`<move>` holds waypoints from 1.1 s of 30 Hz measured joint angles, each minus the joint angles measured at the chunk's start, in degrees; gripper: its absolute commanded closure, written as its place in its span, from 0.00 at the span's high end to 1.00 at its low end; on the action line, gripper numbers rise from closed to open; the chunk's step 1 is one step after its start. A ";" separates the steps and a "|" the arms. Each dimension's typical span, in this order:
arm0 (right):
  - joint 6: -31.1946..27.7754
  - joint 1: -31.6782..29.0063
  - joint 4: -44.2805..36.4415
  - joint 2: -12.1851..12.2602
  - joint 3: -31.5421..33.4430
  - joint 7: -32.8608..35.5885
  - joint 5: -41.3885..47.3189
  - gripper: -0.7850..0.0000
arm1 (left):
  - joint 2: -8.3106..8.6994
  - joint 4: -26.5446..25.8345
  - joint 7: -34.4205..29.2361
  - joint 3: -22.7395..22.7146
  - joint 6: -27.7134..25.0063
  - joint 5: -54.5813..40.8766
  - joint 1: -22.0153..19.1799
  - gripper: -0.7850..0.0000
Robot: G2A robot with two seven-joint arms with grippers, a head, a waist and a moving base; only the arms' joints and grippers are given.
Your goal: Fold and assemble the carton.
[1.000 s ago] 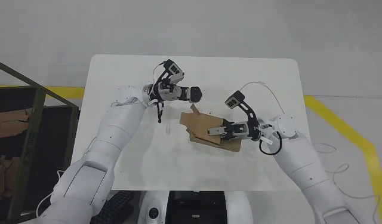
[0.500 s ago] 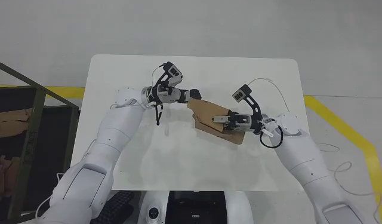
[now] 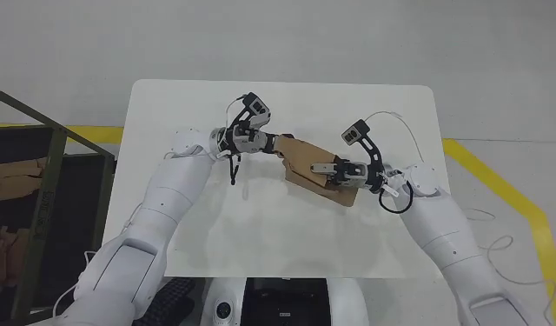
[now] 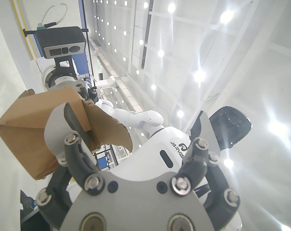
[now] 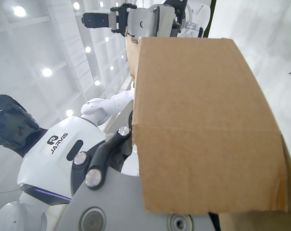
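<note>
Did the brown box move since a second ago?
Yes. In the top view the carton has shifted away from the robot, toward the far edge of the table.

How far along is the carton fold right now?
Partly done: the carton has taken a box shape with creased walls. In hand: the right gripper holds it, and the open left gripper has one finger against an end flap. Left: that flap sticks out, not yet folded shut.
</note>
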 measured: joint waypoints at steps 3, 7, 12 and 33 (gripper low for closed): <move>0.03 -0.22 -0.12 0.01 0.26 -0.01 0.10 0.00 | 0.15 0.34 0.00 -0.42 -0.05 -0.12 -0.24 1.00; 0.07 -0.57 -0.19 0.07 0.68 0.10 0.34 0.00 | 0.37 0.32 0.00 -0.76 0.15 -0.12 -0.35 1.00; 0.29 -0.66 -0.20 0.19 1.39 0.25 0.25 0.00 | 0.53 -0.24 0.00 -0.57 0.67 -0.17 -0.08 1.00; 4.25 2.20 2.44 0.14 1.65 8.82 2.04 0.00 | 2.18 -2.88 0.00 2.73 4.42 -1.18 -0.48 1.00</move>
